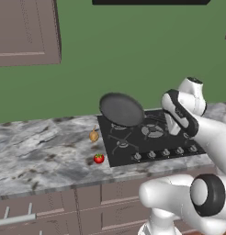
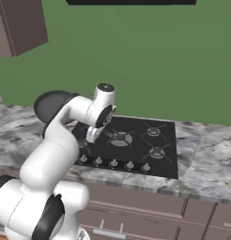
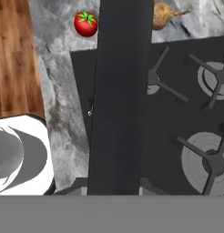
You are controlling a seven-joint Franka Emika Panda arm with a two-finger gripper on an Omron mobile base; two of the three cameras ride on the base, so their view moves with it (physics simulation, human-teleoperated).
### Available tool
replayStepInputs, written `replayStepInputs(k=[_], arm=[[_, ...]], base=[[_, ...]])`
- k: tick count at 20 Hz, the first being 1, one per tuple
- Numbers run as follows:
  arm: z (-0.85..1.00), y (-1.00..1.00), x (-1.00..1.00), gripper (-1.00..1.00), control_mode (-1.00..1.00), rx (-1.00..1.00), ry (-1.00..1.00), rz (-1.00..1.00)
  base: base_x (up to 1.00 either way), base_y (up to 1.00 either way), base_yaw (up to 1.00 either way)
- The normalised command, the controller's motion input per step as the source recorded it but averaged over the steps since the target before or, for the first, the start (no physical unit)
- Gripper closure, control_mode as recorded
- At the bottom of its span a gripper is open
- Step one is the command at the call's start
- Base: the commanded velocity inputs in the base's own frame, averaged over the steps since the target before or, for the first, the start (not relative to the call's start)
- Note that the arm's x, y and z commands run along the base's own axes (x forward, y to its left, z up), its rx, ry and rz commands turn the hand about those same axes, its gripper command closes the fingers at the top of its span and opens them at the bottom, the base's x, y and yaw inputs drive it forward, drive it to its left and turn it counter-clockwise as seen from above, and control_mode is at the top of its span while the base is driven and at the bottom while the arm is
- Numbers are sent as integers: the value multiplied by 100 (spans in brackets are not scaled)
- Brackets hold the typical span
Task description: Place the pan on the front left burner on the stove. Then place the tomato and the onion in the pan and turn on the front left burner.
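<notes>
1. Your arm carried the pan (image 1: 121, 109) in the air over the left half of the stove (image 1: 149, 137), tilted, its dish out ahead of the end effector (image 1: 166, 120).
2. In the hand view the long dark handle ran straight out from between the fingers, so the end effector looked pinched on the pan's handle; the tips themselves were hidden, and that was a judgement.
3. The step in hand was the first one: setting the pan on the front left burner (image 1: 122, 145), which sat bare, below and ahead of the end effector.
4. The tomato (image 1: 99, 159) and the onion (image 1: 94, 135) lay on the bench (image 1: 46, 151) beyond the stove's left edge, apart from each other, past the pan's far end.
5. Your next move called for levelling the pan, centring it over that grate and lowering until it rested before letting go.
</notes>
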Motion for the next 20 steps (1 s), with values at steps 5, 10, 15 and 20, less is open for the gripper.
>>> replayStepInputs(k=[5,10,15,20], arm=[[-4,-13,42,100,-100,-2,20,16],[-5,0,29,100,-100,-9,13,-1],[-12,-8,-2,100,-100,-12,-12,-2],[-15,-16,0,100,-100,-18,-24,1]], base=[[0,0,0],[0,0,0],[0,0,0],[0,0,0]])
